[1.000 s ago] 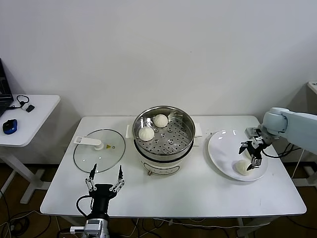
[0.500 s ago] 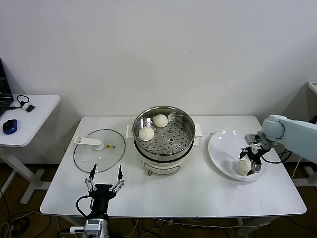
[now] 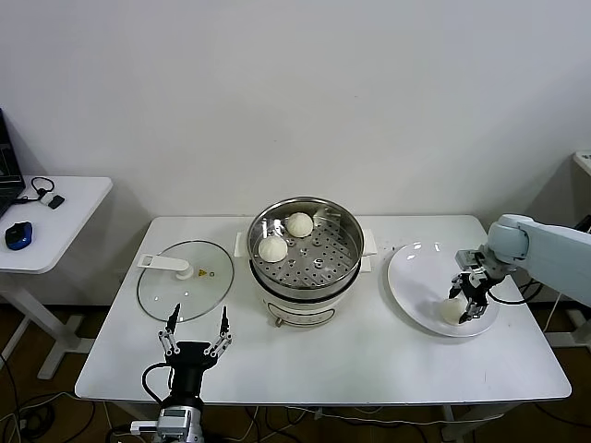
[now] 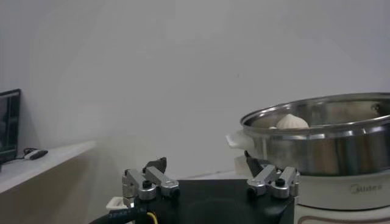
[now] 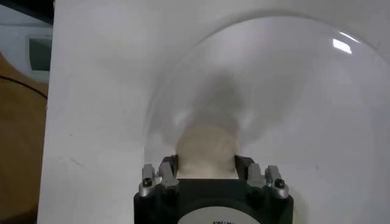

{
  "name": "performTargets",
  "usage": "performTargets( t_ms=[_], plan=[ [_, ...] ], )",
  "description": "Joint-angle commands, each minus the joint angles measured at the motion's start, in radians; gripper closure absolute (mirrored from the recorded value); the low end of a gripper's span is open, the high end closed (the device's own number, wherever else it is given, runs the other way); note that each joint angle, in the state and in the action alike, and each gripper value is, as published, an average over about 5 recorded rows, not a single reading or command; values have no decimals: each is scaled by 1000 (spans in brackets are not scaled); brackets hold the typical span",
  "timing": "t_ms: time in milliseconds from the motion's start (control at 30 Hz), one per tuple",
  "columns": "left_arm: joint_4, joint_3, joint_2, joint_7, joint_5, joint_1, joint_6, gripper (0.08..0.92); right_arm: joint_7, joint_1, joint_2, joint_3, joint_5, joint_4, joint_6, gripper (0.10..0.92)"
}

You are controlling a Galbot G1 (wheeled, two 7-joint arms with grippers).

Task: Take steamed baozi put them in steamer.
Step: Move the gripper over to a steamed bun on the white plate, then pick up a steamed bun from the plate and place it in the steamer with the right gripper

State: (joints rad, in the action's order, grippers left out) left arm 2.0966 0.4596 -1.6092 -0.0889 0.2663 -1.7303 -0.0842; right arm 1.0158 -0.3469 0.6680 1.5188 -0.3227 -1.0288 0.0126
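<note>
The steamer (image 3: 305,293) stands mid-table with two baozi (image 3: 298,224) (image 3: 272,248) on its perforated tray. A third baozi (image 3: 450,312) lies at the near side of the white plate (image 3: 416,272) on the right. My right gripper (image 3: 462,309) is down on the plate with its fingers still closing on both sides of this baozi (image 5: 206,146), which rests on the plate (image 5: 292,91). My left gripper (image 3: 197,321) is open and empty at the table's front left. Its wrist view shows the steamer (image 4: 329,146) with a baozi (image 4: 292,122) above the rim.
The glass lid (image 3: 185,279) with a white handle lies flat left of the steamer. A white side table (image 3: 55,221) with small items stands farther left. The table's front edge is just behind my left gripper.
My right gripper has come down a little and settled around the baozi on the plate. The left arm has not moved.
</note>
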Motion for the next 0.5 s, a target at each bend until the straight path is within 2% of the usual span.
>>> performTargets(
  t_ms=[33,300,500],
  plan=[
    [3,0,-49,1,0,1,1,177,0,-69,-3,50,-13,-46,2,436],
    [7,-4,-49,3,-1,4,3,177,13,-434,63,290,-127,-212,-17,449],
    [9,-7,-49,3,-2,2,0,177,27,-591,154,321,-196,-296,-43,448]
  ],
)
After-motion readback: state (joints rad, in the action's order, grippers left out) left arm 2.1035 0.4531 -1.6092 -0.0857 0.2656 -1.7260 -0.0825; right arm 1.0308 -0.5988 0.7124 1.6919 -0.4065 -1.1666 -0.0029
